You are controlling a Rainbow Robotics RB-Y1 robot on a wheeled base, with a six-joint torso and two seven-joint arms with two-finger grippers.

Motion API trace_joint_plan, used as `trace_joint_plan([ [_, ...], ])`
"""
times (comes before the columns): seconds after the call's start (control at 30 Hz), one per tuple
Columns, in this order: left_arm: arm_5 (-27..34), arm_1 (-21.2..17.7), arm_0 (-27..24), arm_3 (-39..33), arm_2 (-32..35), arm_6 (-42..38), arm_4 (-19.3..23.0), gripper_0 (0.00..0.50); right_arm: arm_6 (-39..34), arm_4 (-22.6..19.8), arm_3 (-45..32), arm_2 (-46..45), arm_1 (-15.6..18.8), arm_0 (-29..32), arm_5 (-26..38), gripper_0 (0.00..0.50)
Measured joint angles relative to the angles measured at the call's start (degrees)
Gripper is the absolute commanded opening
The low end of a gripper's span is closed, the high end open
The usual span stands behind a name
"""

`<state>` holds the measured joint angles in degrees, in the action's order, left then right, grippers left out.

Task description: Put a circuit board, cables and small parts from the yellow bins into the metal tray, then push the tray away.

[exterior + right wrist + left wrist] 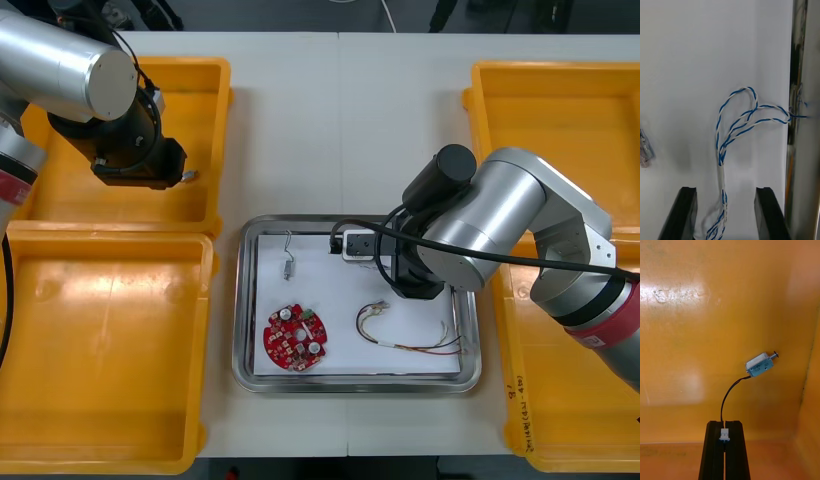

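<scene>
Right hand [725, 191] astride twisted cable [721, 157] beside tray wall [798, 56], left hand [724, 423] pinching plug [725, 435]

L gripper [724, 422]: both black fingers pressed together w/ a white connector [725, 435] pinched in the seam just below the tips. Thin black cable [727, 395] runs from the connector, curves up past the tips to a small metal part [760, 365], boxy, w/ a pin sticking out its far end. Behind: yellow bin [696, 333] floor, looks orange here; side wall near the part.
</scene>
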<state>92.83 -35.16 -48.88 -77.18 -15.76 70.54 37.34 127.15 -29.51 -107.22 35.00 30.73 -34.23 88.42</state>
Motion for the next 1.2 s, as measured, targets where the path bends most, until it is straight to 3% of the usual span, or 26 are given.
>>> trace_joint_plan([
  [0.37, 0.00, 0.00, 0.00, 0.04, 0.01, 0.16, -0.97, 0.000, -0.02, 0.14, -0.03, -0.01, 0.00, 0.00, 0.28, 0.500],
  [0.63, 0.00, -0.05, 0.00, 0.38, 0.44, 4.61, -1.77, 0.000, -0.76, -0.66, -1.97, -0.38, 0.00, -0.19, 5.83, 0.500],
  [0.87, 0.00, -0.15, 0.00, 2.37, 3.26, 7.63, -2.10, 0.000, -11.66, -4.55, -3.41, -1.94, -0.01, -2.95, 11.57, 0.500],
  [1.0, -0.07, -0.48, 0.00, 4.47, 5.85, 8.52, -2.21, 0.000, -14.16, -6.77, -3.43, -3.61, -0.03, -5.13, 15.23, 0.500],
  [1.2, -0.32, -2.03, 0.00, 6.15, 7.32, 18.24, -2.68, 0.000, -22.66, -11.27, -3.45, -8.31, -0.04, -7.86, 21.05, 0.500],
])
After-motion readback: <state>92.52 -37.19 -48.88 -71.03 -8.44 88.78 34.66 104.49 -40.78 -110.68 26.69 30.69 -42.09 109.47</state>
